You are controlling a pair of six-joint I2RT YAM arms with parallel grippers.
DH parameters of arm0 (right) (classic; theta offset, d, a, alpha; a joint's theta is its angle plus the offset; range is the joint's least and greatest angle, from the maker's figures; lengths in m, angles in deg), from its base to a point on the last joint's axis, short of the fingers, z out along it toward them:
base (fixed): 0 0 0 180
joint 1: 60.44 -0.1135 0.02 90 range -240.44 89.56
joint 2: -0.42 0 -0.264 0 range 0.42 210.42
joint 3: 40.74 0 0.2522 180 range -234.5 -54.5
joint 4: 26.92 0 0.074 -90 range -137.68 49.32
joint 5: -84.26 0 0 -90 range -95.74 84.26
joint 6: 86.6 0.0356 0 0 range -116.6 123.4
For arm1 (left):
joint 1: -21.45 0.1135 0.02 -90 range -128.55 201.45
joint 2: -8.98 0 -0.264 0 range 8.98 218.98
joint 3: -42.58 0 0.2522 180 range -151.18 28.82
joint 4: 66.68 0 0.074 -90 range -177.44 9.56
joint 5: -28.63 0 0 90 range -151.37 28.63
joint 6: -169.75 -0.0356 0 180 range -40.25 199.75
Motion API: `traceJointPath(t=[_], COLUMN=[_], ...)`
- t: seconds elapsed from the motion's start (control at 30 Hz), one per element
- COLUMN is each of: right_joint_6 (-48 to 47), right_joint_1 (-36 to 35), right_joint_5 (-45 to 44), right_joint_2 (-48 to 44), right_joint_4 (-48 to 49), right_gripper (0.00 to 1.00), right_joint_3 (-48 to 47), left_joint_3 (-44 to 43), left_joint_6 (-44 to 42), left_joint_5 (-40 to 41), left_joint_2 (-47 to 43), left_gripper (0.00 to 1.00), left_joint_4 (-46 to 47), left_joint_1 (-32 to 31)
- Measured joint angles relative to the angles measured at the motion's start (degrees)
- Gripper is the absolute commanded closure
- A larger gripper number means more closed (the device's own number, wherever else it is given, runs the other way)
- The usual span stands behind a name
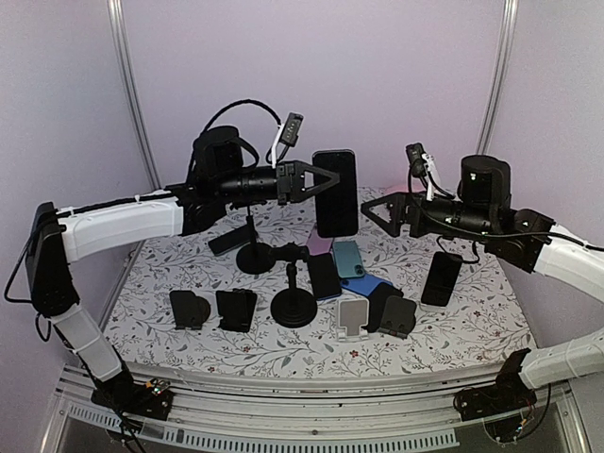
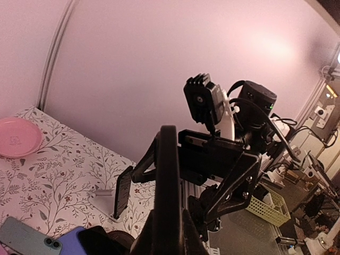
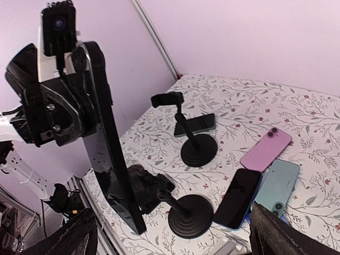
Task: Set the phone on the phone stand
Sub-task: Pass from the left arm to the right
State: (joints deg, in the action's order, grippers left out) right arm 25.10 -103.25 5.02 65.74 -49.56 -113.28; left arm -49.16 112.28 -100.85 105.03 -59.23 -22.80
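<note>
A black phone (image 1: pixel 335 193) hangs upright above the middle of the table, with my left gripper (image 1: pixel 310 180) shut on its left edge. In the left wrist view the phone (image 2: pixel 169 180) shows edge-on between the fingers. My right gripper (image 1: pixel 381 213) stands open just right of the phone, nothing between its fingers; its view shows the phone (image 3: pixel 109 154) and the left gripper (image 3: pixel 53 111) close by. Two round-based black phone stands (image 1: pixel 253 255) (image 1: pixel 293 304) sit below the phone, both with bare clamps (image 3: pixel 167 99) (image 3: pixel 151 186).
Black (image 1: pixel 324 276), teal (image 1: pixel 347 255), blue (image 1: pixel 370 283) and pink (image 3: pixel 265 149) phones lie flat mid-table. Another black phone (image 1: pixel 441 278) leans on a stand at the right. Small black stands (image 1: pixel 189 309) (image 1: pixel 236 310) (image 1: pixel 396 316) and a white one (image 1: pixel 354 316) line the front. A pink plate (image 2: pixel 18 137) is beyond.
</note>
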Motion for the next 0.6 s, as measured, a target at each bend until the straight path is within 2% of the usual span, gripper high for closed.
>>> traceJointPath(t=[0.3,0.6], right_joint_6=[0.3,0.0], right_joint_1=[0.0,0.0], right_joint_5=[8.5,11.9], right_joint_2=[-7.1,-7.6], right_joint_4=[9.3,12.4], right_gripper=[0.02,0.06], right_joint_3=[6.8,7.1], left_joint_3=[2.0,2.0], left_joint_6=[-1.3,-3.3], left_joint_5=[-4.2,-5.2], left_joint_2=[-0.3,-0.3], left_gripper=[1.00,1.00], left_joint_4=[2.6,2.9], left_joint_1=[-1.5,-3.0])
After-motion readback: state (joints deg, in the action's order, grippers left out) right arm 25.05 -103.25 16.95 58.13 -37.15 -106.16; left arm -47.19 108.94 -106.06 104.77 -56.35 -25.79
